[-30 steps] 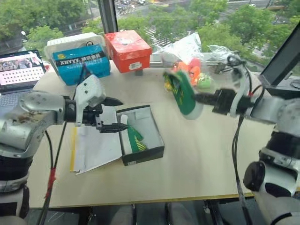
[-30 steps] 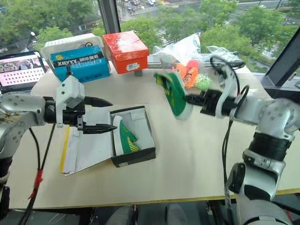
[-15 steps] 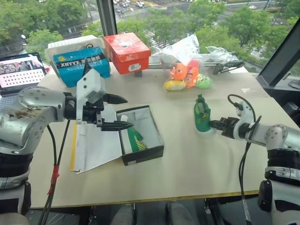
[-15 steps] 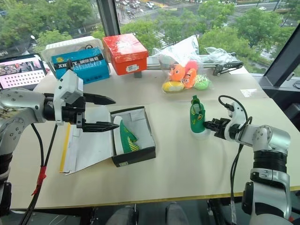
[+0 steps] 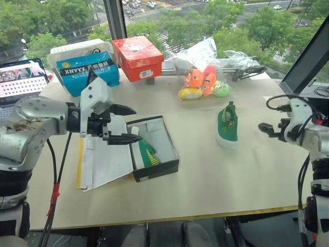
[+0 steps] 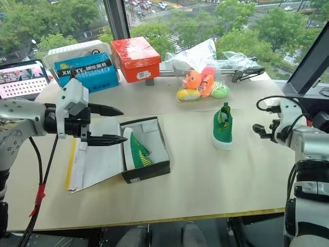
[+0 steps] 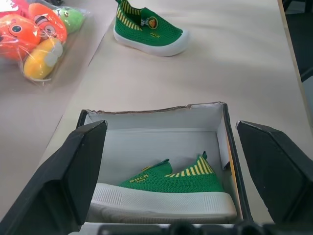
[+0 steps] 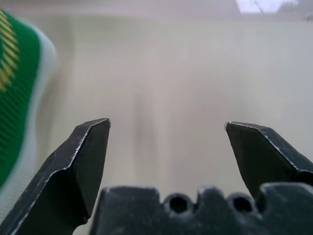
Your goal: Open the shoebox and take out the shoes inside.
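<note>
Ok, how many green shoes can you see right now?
2. One shoe lies inside the open shoebox; the other shoe stands on the table, to the box's right, near the toy bag.

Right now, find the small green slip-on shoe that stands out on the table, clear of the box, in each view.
Left eye view: green slip-on shoe, right of centre, alone on the bare table.
Right eye view: right of centre.
Left wrist view: near the upper edge, beyond the open black shoebox.
Right wrist view: green knit and white sole at the left edge.
Shared landmark: the clear bag of orange and yellow plush toys, close to the shoe.
</note>
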Action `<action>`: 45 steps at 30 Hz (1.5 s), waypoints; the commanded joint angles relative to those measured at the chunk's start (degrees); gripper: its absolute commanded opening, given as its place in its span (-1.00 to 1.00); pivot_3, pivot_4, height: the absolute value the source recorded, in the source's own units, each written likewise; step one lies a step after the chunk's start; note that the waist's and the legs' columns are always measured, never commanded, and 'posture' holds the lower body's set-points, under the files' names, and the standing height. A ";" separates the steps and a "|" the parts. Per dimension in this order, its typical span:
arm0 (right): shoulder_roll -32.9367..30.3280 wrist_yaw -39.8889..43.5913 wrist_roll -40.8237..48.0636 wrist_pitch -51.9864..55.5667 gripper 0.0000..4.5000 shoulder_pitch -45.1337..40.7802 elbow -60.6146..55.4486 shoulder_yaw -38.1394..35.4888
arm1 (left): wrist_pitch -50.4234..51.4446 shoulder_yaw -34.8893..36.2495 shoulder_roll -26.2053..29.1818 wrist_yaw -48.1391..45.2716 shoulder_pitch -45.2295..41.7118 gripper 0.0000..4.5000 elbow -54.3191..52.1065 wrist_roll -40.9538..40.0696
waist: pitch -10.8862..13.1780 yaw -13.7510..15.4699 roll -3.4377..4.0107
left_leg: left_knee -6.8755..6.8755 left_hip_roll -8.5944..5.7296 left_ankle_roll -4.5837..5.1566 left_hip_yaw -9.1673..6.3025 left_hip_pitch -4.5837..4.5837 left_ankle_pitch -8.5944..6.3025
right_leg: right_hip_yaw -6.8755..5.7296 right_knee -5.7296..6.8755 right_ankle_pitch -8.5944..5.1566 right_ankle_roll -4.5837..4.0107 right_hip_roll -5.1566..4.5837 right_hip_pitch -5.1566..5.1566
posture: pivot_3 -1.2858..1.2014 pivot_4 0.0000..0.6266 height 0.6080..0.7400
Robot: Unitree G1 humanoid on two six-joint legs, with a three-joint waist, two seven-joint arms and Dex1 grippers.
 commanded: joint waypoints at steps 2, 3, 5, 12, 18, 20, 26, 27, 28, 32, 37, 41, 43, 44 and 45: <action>8.34 3.03 17.36 24.37 0.97 -7.02 -21.72 -4.26 | -6.14 2.92 5.94 -1.08 1.82 1.00 6.02 6.68 | 0.02 -0.33 0.03 | -0.06 0.09 0.01 0.03 0.08 -0.01 | 0.19 0.07 0.01 -0.02 0.15 -0.03 | 0.03 -0.52 1.00; 10.77 2.55 19.52 28.55 0.97 -8.65 -23.90 -5.35 | -8.12 2.69 7.08 -1.64 2.86 1.00 7.20 8.36 | 0.03 -0.13 0.05 | -0.07 0.07 0.01 0.00 0.11 -0.01 | 0.17 0.11 0.00 -0.02 0.15 -0.02 | 0.03 -0.52 1.00; 15.35 2.09 22.55 35.44 0.97 -10.80 -27.14 -6.24 | -9.42 3.11 7.63 -2.53 4.56 1.00 7.86 8.48 | 0.03 0.22 0.05 | -0.07 0.07 0.02 0.01 0.11 -0.01 | 0.18 0.12 0.01 -0.03 0.16 -0.05 | 0.03 -0.52 1.00; 34.08 -5.73 33.22 39.03 0.97 -10.06 -27.40 -3.23 | -10.30 4.57 6.19 -1.16 8.23 1.00 7.18 8.66 | -0.01 1.84 -0.01 | -0.05 -0.06 0.06 -0.22 -0.14 -0.05 | 0.10 0.08 0.02 -0.02 -0.07 -0.29 | 0.03 -0.52 1.00; 35.70 -9.16 33.77 39.03 0.97 -5.93 -26.52 4.78 | -9.95 5.81 5.99 0.25 10.36 1.00 5.18 8.09 | -0.02 1.71 -0.03 | 0.01 -0.16 0.05 -0.45 -0.55 -0.04 | 0.11 0.29 0.08 0.03 -0.15 -0.79 | 0.03 -0.52 1.00; 35.84 -8.98 33.51 39.03 0.97 -5.95 -25.26 5.86 | -9.67 6.29 5.85 0.99 11.46 1.00 4.05 7.95 | -0.02 1.41 -0.02 | -0.01 -0.16 0.05 -0.39 -0.60 -0.04 | 0.16 0.29 0.08 0.02 -0.13 -0.94 | 0.03 -0.52 1.00; 36.11 -8.07 30.54 38.78 0.97 -7.07 -22.07 8.28 | -8.48 8.03 5.83 3.33 13.81 1.00 1.46 7.87 | -0.02 0.44 -0.02 | -0.01 -0.09 0.05 -0.21 -0.48 -0.04 | 0.25 0.29 0.11 -0.02 -0.09 -0.93 | 0.03 -0.52 1.00; 35.86 -7.75 30.06 38.49 0.97 -7.31 -21.96 9.13 | -8.22 8.38 5.97 3.51 14.15 1.00 1.05 7.75 | -0.02 0.35 -0.02 | -0.01 -0.09 0.05 -0.20 -0.46 -0.04 | 0.26 0.31 0.11 -0.02 -0.09 -0.92 | 0.03 -0.52 1.00; 35.95 -7.40 29.69 38.38 0.97 -7.56 -21.70 9.67 | -7.76 8.89 6.15 3.75 14.47 1.00 0.42 7.50 | -0.02 0.32 -0.03 | -0.01 -0.09 0.05 -0.19 -0.45 -0.04 | 0.26 0.31 0.11 -0.02 -0.08 -0.92 | 0.03 -0.52 1.00; 36.23 -5.60 28.49 37.51 0.97 -7.68 -21.08 12.60 | -6.03 10.25 6.40 4.83 15.08 1.00 -1.49 7.06 | -0.02 0.29 -0.03 | -0.01 -0.09 0.05 -0.19 -0.44 -0.04 | 0.26 0.31 0.11 -0.02 -0.08 -0.90 | 0.03 -0.52 1.00; 36.34 -3.66 24.34 32.78 0.97 -7.00 -18.02 18.76 | -3.31 11.85 6.41 6.25 15.54 1.00 -4.30 6.20 | -0.04 0.19 -0.06 | -0.01 -0.09 0.05 -0.19 -0.42 -0.04 | 0.26 0.30 0.11 -0.02 -0.08 -0.89 | 0.03 -0.52 1.00; 35.39 -1.10 20.51 28.08 0.97 -7.16 -15.32 23.71 | -0.35 13.45 6.82 6.68 16.28 1.00 -6.76 4.47 | -0.05 0.22 -0.07 | -0.01 -0.09 0.05 -0.17 -0.31 -0.04 | 0.27 0.30 0.11 -0.02 -0.08 -0.79 | 0.03 -0.52 1.00; 35.40 0.17 18.64 25.76 0.97 -7.31 -13.46 25.53 | 1.81 14.75 7.64 5.72 17.53 1.00 -8.46 2.55 | -0.06 0.22 -0.08 | -0.01 -0.09 0.05 -0.17 -0.26 -0.04 | 0.27 0.29 0.11 -0.02 -0.08 -0.75 | 0.03 -0.52 1.00; 35.31 0.78 17.82 24.83 0.97 -7.40 -12.80 26.23 | 2.76 15.37 7.98 5.29 18.17 1.00 -9.30 1.52 | -0.06 0.21 -0.08 | -0.01 -0.08 0.05 -0.17 -0.24 -0.04 | 0.27 0.30 0.11 -0.02 -0.07 -0.73 | 0.03 -0.52 1.00; 35.30 1.37 17.06 23.99 0.97 -7.52 -12.07 26.74 | 3.68 16.04 8.28 4.98 18.77 1.00 -10.01 0.47 | -0.07 0.17 -0.08 | -0.01 -0.08 0.05 -0.15 -0.15 -0.04 | 0.28 0.30 0.11 -0.02 -0.08 -0.68 | 0.03 -0.52 1.00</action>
